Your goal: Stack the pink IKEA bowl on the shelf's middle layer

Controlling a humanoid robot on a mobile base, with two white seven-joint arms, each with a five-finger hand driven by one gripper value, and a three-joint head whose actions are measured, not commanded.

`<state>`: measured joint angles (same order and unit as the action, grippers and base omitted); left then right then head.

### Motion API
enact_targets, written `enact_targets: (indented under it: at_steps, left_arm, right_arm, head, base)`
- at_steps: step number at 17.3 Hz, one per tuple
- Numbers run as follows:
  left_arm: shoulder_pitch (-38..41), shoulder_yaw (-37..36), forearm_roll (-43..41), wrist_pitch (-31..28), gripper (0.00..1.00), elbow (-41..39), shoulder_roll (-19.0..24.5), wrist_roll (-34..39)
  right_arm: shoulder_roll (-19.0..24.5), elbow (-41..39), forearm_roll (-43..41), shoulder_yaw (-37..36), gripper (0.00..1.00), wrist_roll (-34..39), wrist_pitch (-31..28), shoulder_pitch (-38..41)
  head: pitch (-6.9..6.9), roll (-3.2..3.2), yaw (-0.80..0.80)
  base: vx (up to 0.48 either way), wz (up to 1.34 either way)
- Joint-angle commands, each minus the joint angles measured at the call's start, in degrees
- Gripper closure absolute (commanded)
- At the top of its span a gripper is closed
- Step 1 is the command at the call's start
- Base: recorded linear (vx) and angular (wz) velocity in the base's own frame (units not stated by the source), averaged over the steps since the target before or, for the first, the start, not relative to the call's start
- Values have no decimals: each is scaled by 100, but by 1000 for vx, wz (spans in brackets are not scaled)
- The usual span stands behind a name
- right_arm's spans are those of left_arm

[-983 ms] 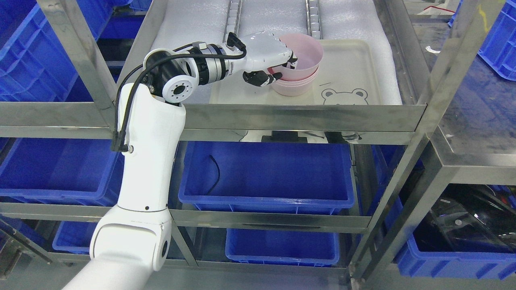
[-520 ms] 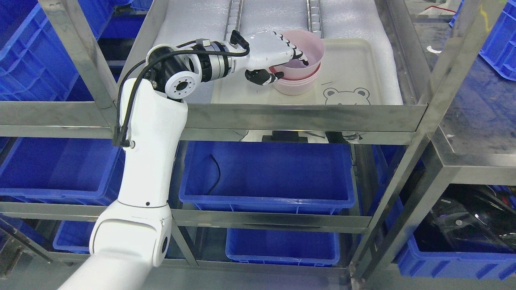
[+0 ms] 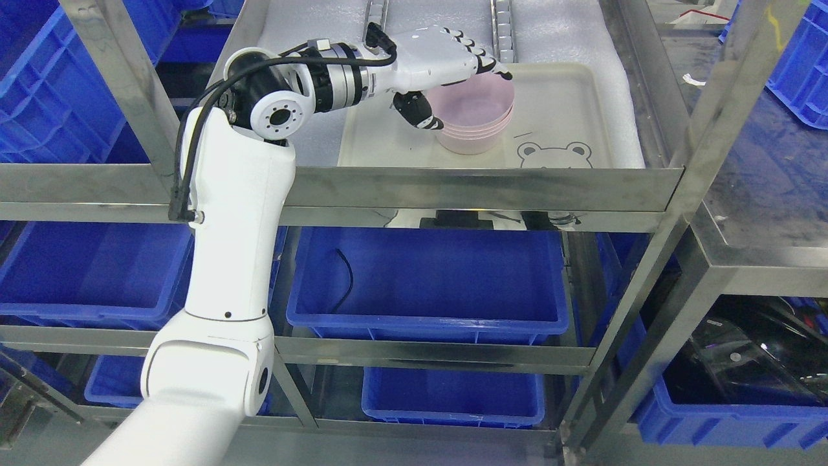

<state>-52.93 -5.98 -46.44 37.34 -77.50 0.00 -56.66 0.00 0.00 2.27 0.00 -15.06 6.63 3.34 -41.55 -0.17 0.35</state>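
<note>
A stack of pink bowls (image 3: 475, 120) stands nested on a cream tray (image 3: 556, 110) with a bear drawing, on the metal shelf. My left hand (image 3: 453, 74) hovers over the stack's left rim, fingers stretched out flat above the bowls and thumb pointing down beside the stack's left side. It holds nothing. The top bowl sits level inside the ones below. My right arm does not show.
Steel shelf posts (image 3: 123, 103) and the front rail (image 3: 485, 188) frame the tray. White foam (image 3: 310, 39) lines the shelf. Blue bins (image 3: 427, 278) fill the lower levels and both sides.
The hand let go of the top bowl, which dropped level into the stack. The fingers opened and lifted up out of the bowl; the arm rose slightly.
</note>
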Motion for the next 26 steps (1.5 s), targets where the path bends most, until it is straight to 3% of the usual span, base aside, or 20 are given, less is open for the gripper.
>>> enact_targets:
  at_steps: [1,3,5,10,17,22,26]
  left_arm:
    - [28,-8,1872,-174,14,-81,100,-12]
    - [72,-305,2653,-201,14,-282,100,154]
    - [561,-1181,3445,-323,14,-790,100,671]
    - [1722,-2758,3606,-386,16,-1496,100,1192]
    - [3356,-2725,3571,229,17,-1505,100,1060]
    - [5044,-2066,3563,528,16,-1365,202,1043]
    - [5722,-1671,3483,546,16,-803,124,1052]
  right_arm:
    - [-100,-100,2,26,0,3,-4,0]
    - [-100,-100,2,26,0,3,-4,0]
    - [-100,-100,-7,26,0,3,-4,0]
    - [-100,-100,2,26,0,3,-4,0]
    - [-100,-100,2,26,0,3,-4,0]
    - [-100,-100,2,26,0,3,-4,0]
    - [-100,-100,2,26,0,3,-4,0]
  head:
    - [0,0,0]
    - [0,0,0]
    - [0,0,0]
    - [0,0,0]
    - [1,0,0]
    - [1,0,0]
    - [1,0,0]
  base:
    - [-6,23]
    - [-3,11]
    - [-1,-6]
    - [-15,-57]
    - [-12,-6]
    - [6,10]
    - [9,22]
